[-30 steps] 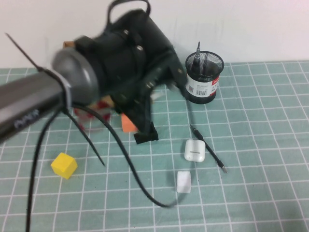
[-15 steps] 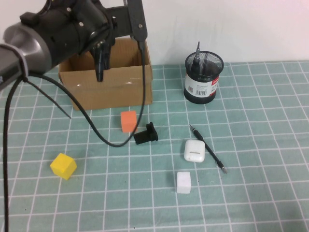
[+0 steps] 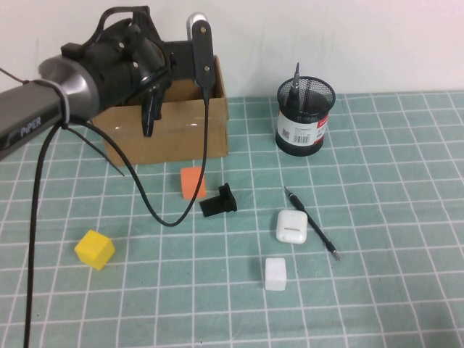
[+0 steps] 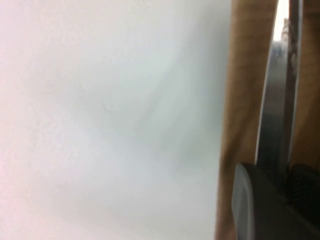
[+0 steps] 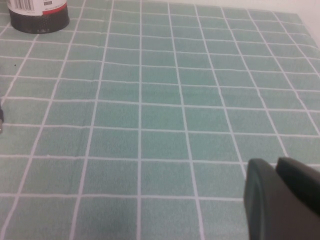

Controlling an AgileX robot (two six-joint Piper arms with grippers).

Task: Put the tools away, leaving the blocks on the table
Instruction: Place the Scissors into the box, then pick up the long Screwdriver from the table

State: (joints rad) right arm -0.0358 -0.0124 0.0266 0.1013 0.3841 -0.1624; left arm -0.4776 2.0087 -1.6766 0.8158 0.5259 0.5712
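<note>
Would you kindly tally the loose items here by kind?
Blocks: 3 - yellow, orange, white.
Tools: 3 - screwdriver, pen tool, scissors in left gripper above box.
Others: 2 - earbud case, bracket.
Total: 8.
Right gripper is over mat.

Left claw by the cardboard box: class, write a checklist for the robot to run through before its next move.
1. Scissors gripped in the left claw: ok, a steel blade sticks out of it.
2. Left claw over the cardboard box opening: cannot tell, it shows against the front wall.
3. Screwdriver stored in the mesh pen cup: ok.
4. Thin black pointed tool put away: not ok, it lies on the mat beside the earbud case.
5. Yellow block, orange block and white block on the table: ok.
6. Right claw out of the way: ok, low over bare mat.
</note>
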